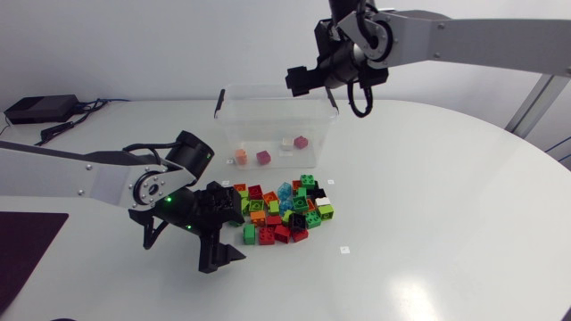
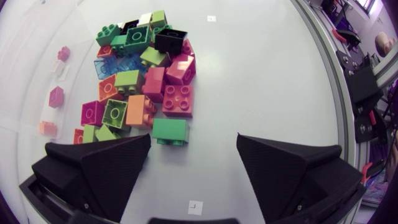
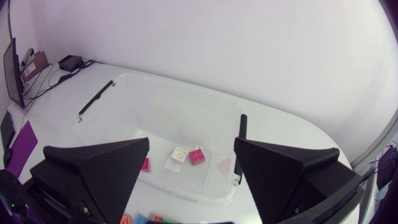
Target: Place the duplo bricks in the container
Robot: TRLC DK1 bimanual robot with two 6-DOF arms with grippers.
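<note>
Many duplo bricks point(image 1: 285, 209) lie heaped on my white table point(image 1: 428, 223), just in front of the clear container point(image 1: 277, 116). A pink brick point(image 1: 300, 141), a white brick point(image 3: 180, 154) and a couple more are already on its floor.

My left gripper point(image 2: 194, 146) sits low at the near side of the heap. Its jaws are spread wide and hold nothing, and a green brick point(image 2: 170, 130) lies just ahead of the gap. My right gripper point(image 3: 192, 144) hangs above the container, its jaws likewise apart and empty.

A small white tag point(image 1: 344, 250) is on the tabletop near the heap, and whatever is marked on it is too small for me to read. A dark purple mat point(image 1: 27, 241) lies at the table's left edge.
</note>
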